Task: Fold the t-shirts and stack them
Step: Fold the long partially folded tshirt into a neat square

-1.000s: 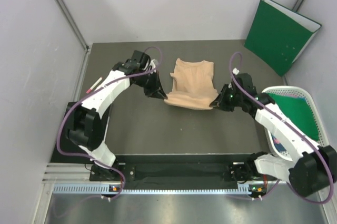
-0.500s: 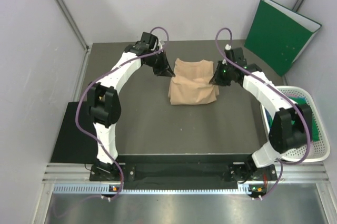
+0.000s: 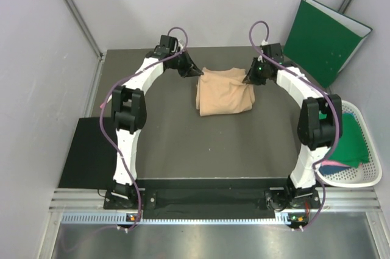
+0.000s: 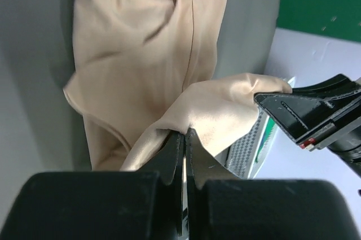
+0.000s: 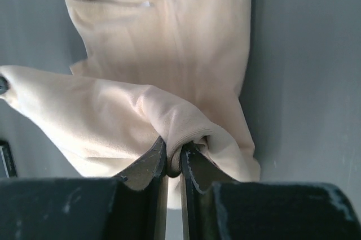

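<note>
My left fingers (image 4: 184, 132) are clenched on one edge of the peach-beige t-shirt (image 3: 224, 91), my right fingers (image 5: 174, 151) pinched on the opposite edge — a fold stretched between them so it lays over evenly. The rest of the shirt lies on the tabletop (image 3: 183, 137) just beyond both, collar farthest out — where, I judge, this fold belongs.

1. Partly covered by the right arm (image 3: 317, 122): basket (image 3: 368, 177) and the green cloth (image 3: 353, 143) inside.
2. Lost between the right gripper (image 5: 174, 158) fingers: pinched fold of the peach t-shirt (image 5: 180, 36).
3. Blocked by the blurred left gripper (image 4: 184, 144): shirt's near edge.
</note>
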Controlling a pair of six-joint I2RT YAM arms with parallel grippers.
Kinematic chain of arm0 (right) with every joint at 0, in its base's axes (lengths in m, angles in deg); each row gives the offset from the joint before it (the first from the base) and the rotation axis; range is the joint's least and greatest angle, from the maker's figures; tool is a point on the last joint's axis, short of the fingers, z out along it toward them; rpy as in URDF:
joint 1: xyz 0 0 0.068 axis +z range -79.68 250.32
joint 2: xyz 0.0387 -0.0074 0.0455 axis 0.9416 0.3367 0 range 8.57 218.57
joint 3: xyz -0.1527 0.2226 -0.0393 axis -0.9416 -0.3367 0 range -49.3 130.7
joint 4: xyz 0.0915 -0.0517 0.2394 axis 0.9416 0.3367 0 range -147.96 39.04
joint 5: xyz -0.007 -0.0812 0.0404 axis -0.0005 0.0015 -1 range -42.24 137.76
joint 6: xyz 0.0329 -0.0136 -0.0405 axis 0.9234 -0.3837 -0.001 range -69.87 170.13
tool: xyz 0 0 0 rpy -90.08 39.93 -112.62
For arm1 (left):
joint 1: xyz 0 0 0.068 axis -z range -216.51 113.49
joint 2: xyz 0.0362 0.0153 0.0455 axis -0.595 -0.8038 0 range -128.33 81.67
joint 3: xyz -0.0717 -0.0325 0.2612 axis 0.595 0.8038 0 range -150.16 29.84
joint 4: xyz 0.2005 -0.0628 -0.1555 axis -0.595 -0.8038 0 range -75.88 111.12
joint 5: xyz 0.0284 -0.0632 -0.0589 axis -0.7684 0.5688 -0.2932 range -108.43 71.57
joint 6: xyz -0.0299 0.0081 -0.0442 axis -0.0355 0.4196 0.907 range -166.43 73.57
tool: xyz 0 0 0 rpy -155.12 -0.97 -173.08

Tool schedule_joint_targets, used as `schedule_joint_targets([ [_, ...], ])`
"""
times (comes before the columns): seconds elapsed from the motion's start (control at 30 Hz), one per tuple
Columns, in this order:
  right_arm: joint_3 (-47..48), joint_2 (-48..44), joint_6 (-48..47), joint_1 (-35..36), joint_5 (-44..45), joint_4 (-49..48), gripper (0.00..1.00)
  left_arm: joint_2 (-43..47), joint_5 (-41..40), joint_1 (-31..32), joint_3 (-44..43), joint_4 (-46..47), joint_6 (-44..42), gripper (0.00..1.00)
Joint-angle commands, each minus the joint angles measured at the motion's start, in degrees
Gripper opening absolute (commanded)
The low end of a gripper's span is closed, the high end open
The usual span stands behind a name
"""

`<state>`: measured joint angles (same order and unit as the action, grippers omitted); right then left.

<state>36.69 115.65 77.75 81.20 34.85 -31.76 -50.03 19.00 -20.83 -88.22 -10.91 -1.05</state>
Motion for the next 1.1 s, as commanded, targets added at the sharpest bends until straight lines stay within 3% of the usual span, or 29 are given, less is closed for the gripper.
schedule_joint_targets([
  [0.0, 8.1, 4.4, -1.3, -0.9, -1.8, -6.7, 0.11, -3.2, 4.5, -1.9, -5.1, 12.6, 7.3, 0.0],
  [0.1, 12.9, 8.2, -1.1, -1.0, -1.9, -7.6, 0.13, -7.0, 4.8, -2.8, -8.5, 16.7, 10.6, 0.0],
  [0.17, 17.3, 11.5, -0.7, -1.2, -1.8, -7.5, 0.2, -8.7, 5.2, -3.5, -10.8, 20.0, 13.5, 0.0],
  [0.27, 23.9, 16.5, 0.2, -1.5, -1.2, -5.6, 0.34, -13.0, 6.5, -4.6, -13.8, 22.9, 18.3, 0.03],
  [0.3, 25.1, 17.7, 0.5, -1.5, -0.5, -5.5, 0.46, -15.0, 6.7, -4.9, -14.1, 24.6, 19.5, 0.09],
  [0.33, 27.1, 18.8, 0.8, -1.5, 0.2, -5.5, 0.53, -15.6, 7.0, -5.1, -14.2, 25.9, 20.6, 0.25],
  [0.37, 27.7, 20.3, 1.3, -1.6, 0.9, -5.9, 0.6, -16.1, 7.5, -5.6, -14.1, 26.8, 22.5, 0.56],
  [0.43, 27.7, 21.1, 2.8, -2.0, 1.7, -7.3, 0.7, -16.6, 8.0, -5.8, -14.0, 28.9, 23.5, 0.81],
  [0.5, 26.3, 20.0, 3.9, -2.4, 1.7, -9.8, 0.76, -15.1, 8.4, -5.8, -13.2, 28.3, 22.0, 0.98],
  [0.63, 17.7, 13.2, 3.6, -2.9, 3.5, -11.7, 0.83, -8.0, 7.0, -5.8, -5.4, 25.2, 16.5, 0.98],
  [0.77, 9.5, 5.3, 2.8, -4.5, 3.3, -10.7, 0.83, -1.6, 6.2, -5.8, 6.8, 23.7, 11.8, 0.98],
  [1.07, -4.2, 0.2, 2.0, -5.4, -0.6, -9.1, 0.83, 3.8, 2.8, -3.4, 19.2, 18.6, 3.7, 0.98],
])
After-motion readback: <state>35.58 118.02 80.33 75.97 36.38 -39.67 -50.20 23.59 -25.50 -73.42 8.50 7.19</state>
